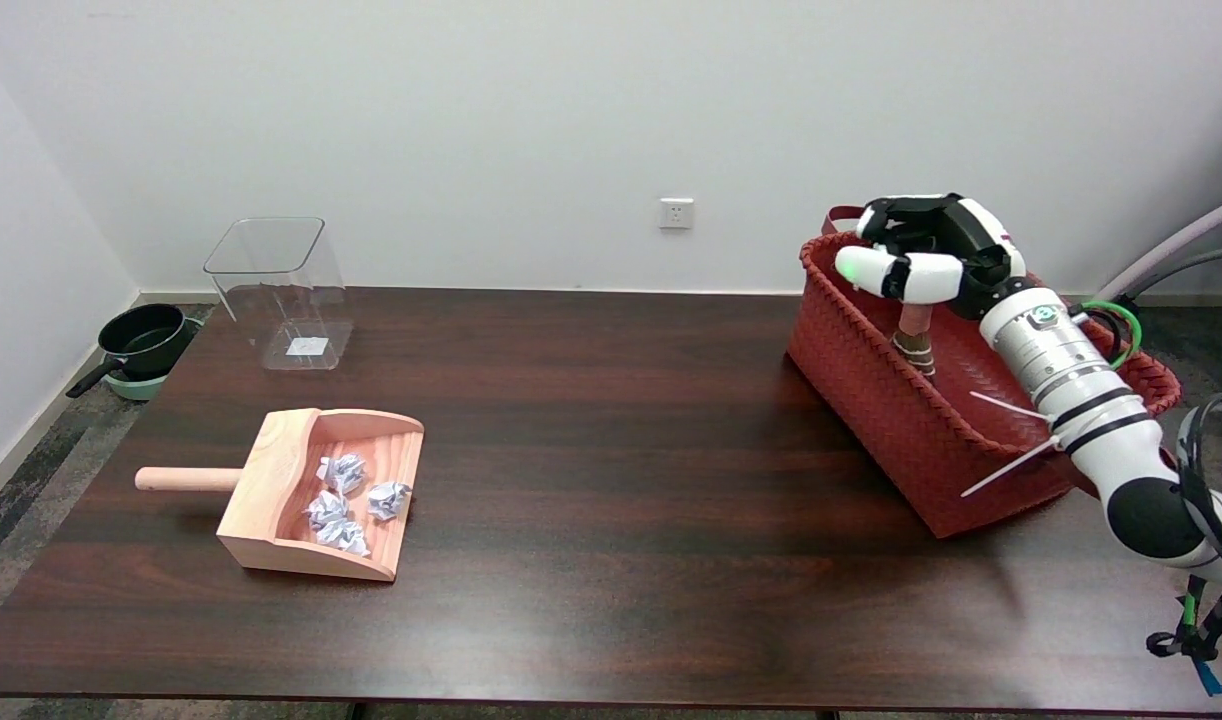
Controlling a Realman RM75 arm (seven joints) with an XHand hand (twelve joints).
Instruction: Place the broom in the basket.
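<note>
A red woven basket [901, 420] stands at the table's right side. My right hand [926, 255] hovers over the basket's far half, its fingers curled around the top of the broom [914, 338]. Only the broom's lower handle and brownish bristles with light bands show below the hand, pointing down into the basket. The rest of the broom is hidden by the hand and the basket wall.
A wooden dustpan [311, 495] holding several crumpled paper balls [346, 500] lies at the left front. A clear plastic bin [281, 295] stands at the back left. On the floor at far left sits a black pan [146, 340]. A wall runs behind the table.
</note>
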